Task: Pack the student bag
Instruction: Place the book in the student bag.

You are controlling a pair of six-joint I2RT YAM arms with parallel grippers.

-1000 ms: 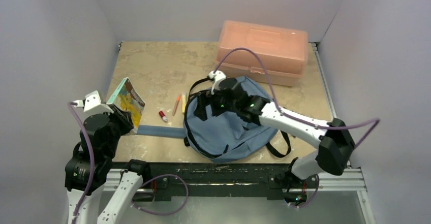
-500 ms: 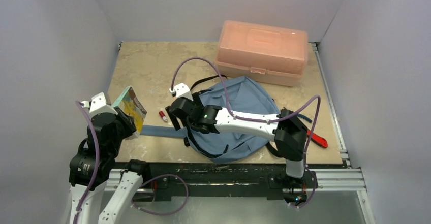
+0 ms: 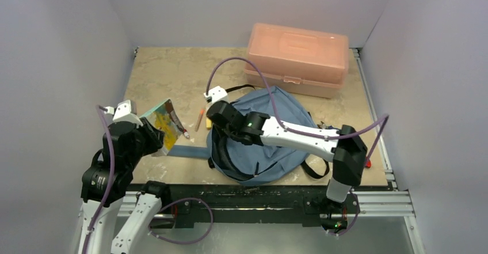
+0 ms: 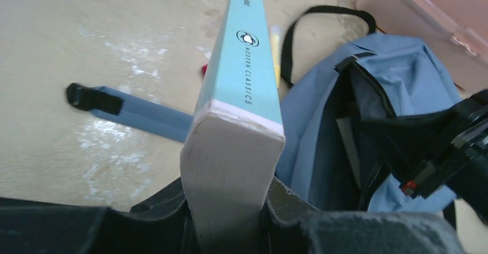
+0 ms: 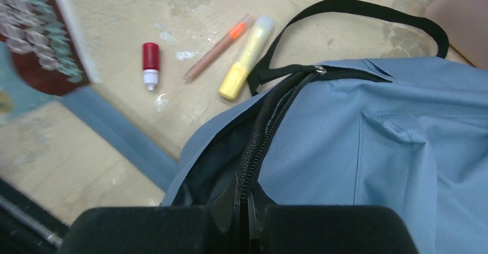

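Observation:
The student bag (image 3: 276, 156), a blue-grey backpack, lies at the table's near middle with its dark zipper parted and its mouth facing left. My right gripper (image 3: 225, 132) is at the bag's left rim. In the right wrist view the gripper (image 5: 246, 208) is shut on the black zipper edge of the bag (image 5: 357, 150). My left gripper (image 3: 151, 139) holds a thick paperback book (image 3: 164, 121) above the table, left of the bag. In the left wrist view the gripper (image 4: 227, 208) clamps the book (image 4: 247, 64), pale blue spine up, beside the bag's opening (image 4: 403, 75).
A salmon-pink plastic box (image 3: 298, 58) stands at the back right. A small red-capped item (image 5: 150, 64), an orange pencil (image 5: 218, 55) and a yellow marker (image 5: 246, 58) lie on the table left of the bag. A blue shoulder strap (image 3: 184, 150) stretches leftward.
My right gripper, at the bag's left rim, shut on the zipper edge. My left arm carried the book rightward and tilted it toward the bag.

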